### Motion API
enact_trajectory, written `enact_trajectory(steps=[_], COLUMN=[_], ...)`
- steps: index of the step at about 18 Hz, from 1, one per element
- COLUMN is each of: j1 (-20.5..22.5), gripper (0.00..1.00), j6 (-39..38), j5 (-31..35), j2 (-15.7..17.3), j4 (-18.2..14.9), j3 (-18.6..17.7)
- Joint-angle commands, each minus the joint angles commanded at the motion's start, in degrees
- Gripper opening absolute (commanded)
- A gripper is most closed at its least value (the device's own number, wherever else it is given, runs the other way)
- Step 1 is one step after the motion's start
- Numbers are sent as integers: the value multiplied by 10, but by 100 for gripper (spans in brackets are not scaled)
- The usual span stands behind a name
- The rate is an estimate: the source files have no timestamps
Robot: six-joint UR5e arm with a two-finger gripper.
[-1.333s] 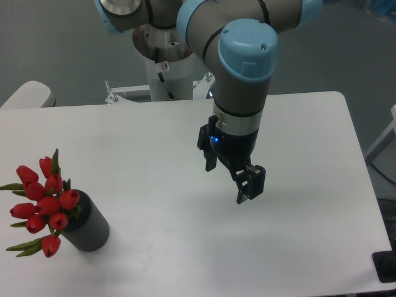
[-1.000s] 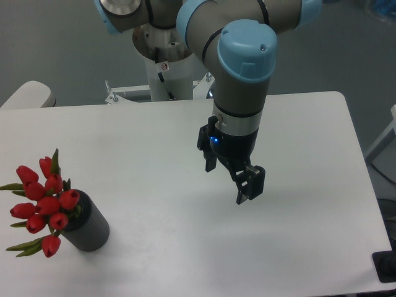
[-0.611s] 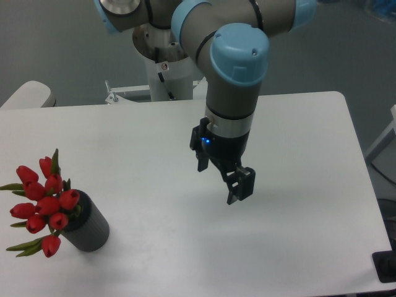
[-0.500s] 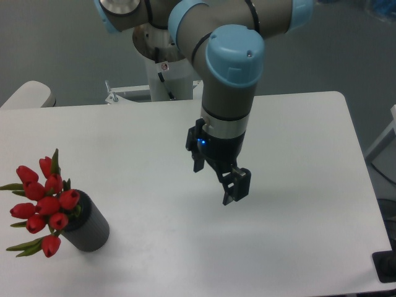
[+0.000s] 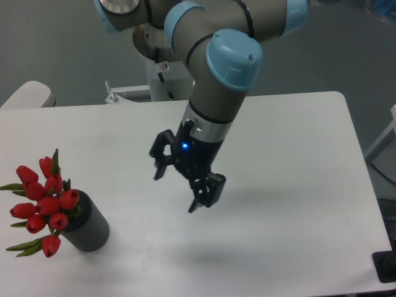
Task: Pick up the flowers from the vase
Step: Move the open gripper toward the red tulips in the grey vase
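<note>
The flowers (image 5: pixel 44 202), a bunch of red tulip buds with green leaves, stand in the vase (image 5: pixel 88 229), a short dark grey ribbed cylinder at the table's front left. My gripper (image 5: pixel 179 189) hangs above the middle of the table, well to the right of the flowers and apart from them. Its two black fingers are spread wide, open, with nothing between them. The wrist is tilted so the fingers point down and to the left.
The white table (image 5: pixel 297 235) ends at a rounded right edge. The arm's base (image 5: pixel 164 62) stands behind the table's far edge. A pale rounded object (image 5: pixel 28 94) sits at the far left. A dark thing (image 5: pixel 387 266) shows at the bottom right corner.
The gripper has moved left toward the flowers and turned, and its fingers now show spread wide apart. The flowers and vase have not moved.
</note>
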Motion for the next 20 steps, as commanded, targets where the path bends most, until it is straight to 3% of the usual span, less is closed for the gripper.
enact_trajectory(steps=[2, 4, 7, 8, 10, 16, 18, 20], j1=[-3, -2, 5, 9, 7, -2, -10, -31], gripper=[100, 100, 100, 100, 100, 100, 100, 100], j6=[-10, -11, -11, -11, -10, -10, -7, -11], j5=[-2, -17, -79, -111, -129, -220, -234, -241], j2=[12, 20, 22, 26, 33, 27, 27, 22], j4=[55, 76, 77, 78, 79, 93, 116, 173], j3=[-38, -62, -92, -119, -142, -159, -174, -187])
